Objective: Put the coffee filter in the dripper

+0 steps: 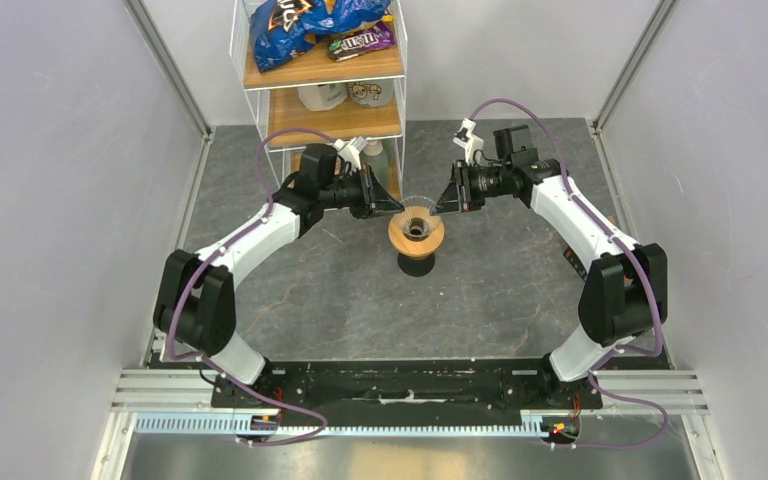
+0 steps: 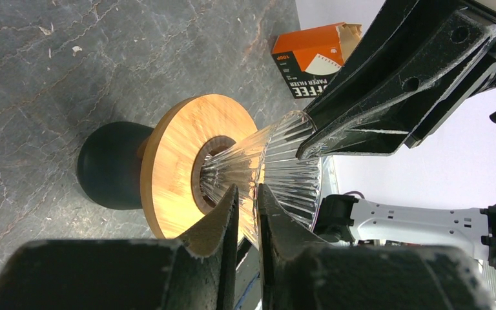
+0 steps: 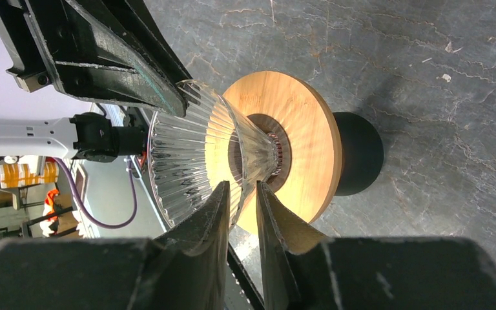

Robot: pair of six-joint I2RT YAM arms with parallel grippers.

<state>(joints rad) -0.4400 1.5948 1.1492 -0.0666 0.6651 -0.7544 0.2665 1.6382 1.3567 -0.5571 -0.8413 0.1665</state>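
Observation:
The dripper [image 1: 416, 232] stands upright mid-table: a clear ribbed glass cone [image 2: 278, 168] in a light-wood ring [image 2: 174, 161] on a black base [image 2: 106, 165]. My left gripper [image 1: 392, 205] is shut on the cone's left rim, with the glass wall between its fingertips in the left wrist view [image 2: 247, 190]. My right gripper [image 1: 443, 203] is part open at the right rim, as seen in the right wrist view [image 3: 240, 186]. The glass looks empty. No loose coffee filter shows. A tan paper edge [image 2: 350, 31] peeks from a packet's open top.
An orange-and-black packet lettered COFFEE FILTER PAPER [image 2: 313, 58] lies on the table beyond the dripper, by the right arm. A white wire rack [image 1: 320, 70] with wooden shelves holding snack bags and cups stands at the back. Grey walls close both sides.

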